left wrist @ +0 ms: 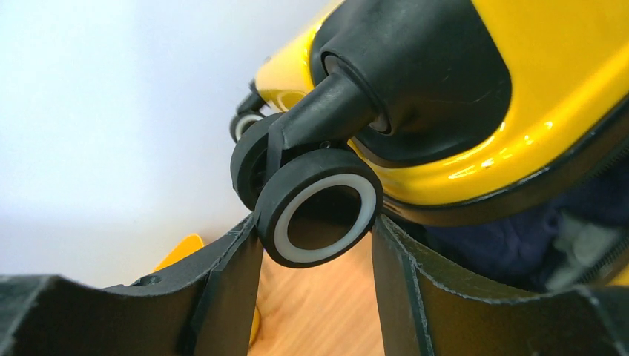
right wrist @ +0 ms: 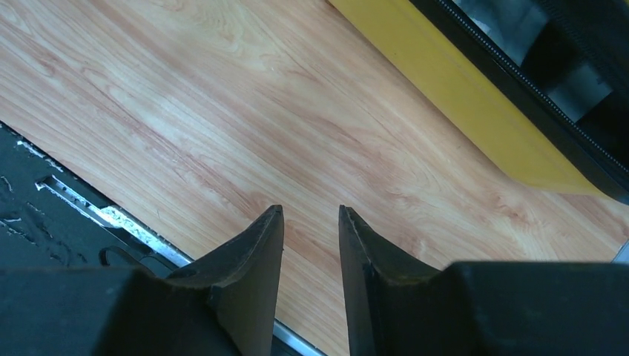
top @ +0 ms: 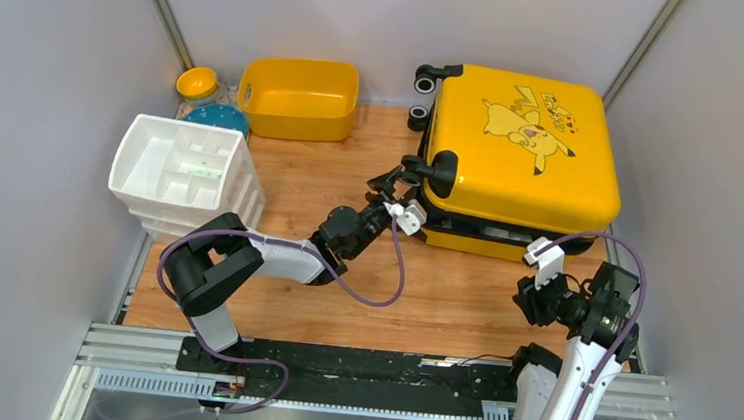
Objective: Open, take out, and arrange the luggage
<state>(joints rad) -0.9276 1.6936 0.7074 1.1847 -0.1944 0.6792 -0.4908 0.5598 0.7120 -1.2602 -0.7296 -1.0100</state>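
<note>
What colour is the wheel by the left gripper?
Black wheel, white ring; left wrist view shows it best.

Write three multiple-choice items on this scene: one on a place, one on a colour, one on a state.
1. Where is the left gripper?
A) down at the near rail
B) at a wheel of the luggage, one finger on each side
C) raised high above everything

2. What colour is the compartmented organiser?
A) white
B) blue
C) black

3. How does the luggage lie?
A) flat, lid slightly ajar
B) spread fully open
C) standing upright on its wheels

Answers: 1 B, the left wrist view shows the wheel between its fingers. 2 A, its walls and dividers are white. 3 A, a dark gap with fabric inside shows under the lid.
</note>
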